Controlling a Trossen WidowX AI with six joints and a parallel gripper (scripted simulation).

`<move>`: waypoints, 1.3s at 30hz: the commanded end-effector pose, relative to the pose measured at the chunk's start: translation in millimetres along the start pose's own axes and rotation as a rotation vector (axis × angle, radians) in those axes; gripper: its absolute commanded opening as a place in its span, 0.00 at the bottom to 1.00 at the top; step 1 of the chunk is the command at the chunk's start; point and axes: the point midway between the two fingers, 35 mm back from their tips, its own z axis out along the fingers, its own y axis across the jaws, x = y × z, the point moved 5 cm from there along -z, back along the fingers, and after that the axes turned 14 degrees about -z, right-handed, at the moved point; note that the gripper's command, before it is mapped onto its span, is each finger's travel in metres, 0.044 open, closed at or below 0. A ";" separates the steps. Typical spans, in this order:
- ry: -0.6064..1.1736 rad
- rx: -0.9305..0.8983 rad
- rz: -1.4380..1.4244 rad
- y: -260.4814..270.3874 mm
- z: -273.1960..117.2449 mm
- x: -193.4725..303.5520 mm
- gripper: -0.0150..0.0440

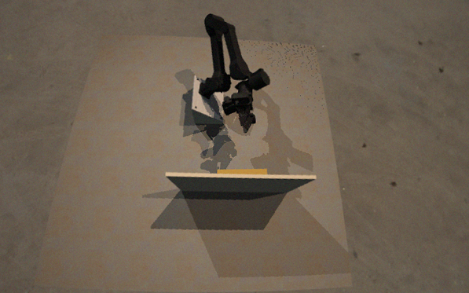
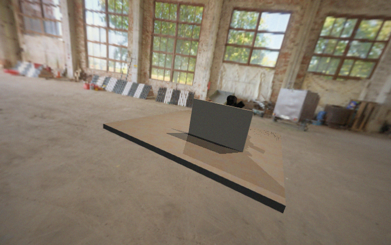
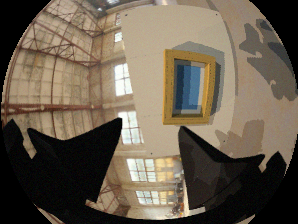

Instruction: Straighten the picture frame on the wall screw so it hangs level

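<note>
The picture frame [image 3: 169,87] [image 1: 242,170], yellow with a blue picture, hangs on the front of the pale upright board [image 3: 145,65] [image 1: 289,177] [image 2: 219,123]. The wrist view is turned sideways, with up to the left. There the frame looks tilted against the board's edges: its end low in the picture, nearer the fingertips, sits nearer the board's top edge and so looks higher. The screw and notched strip are hidden. My gripper [image 1: 247,128] [image 3: 150,125] is open and empty, well back from the frame.
The robot base stands on a white mount [image 1: 197,100] behind the gripper. The board stands on a wooden platform [image 1: 109,224] [image 2: 138,123] and hides most of the arm in the exterior view. Shadows of the arm and board fall on the platform.
</note>
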 end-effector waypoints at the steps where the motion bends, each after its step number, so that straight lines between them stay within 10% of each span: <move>1: -0.019 -0.019 0.018 6.7 -20.4 -9.6 0.69; 39: -0.020 0.027 -0.002 14.1 -32.8 -18.9 0.69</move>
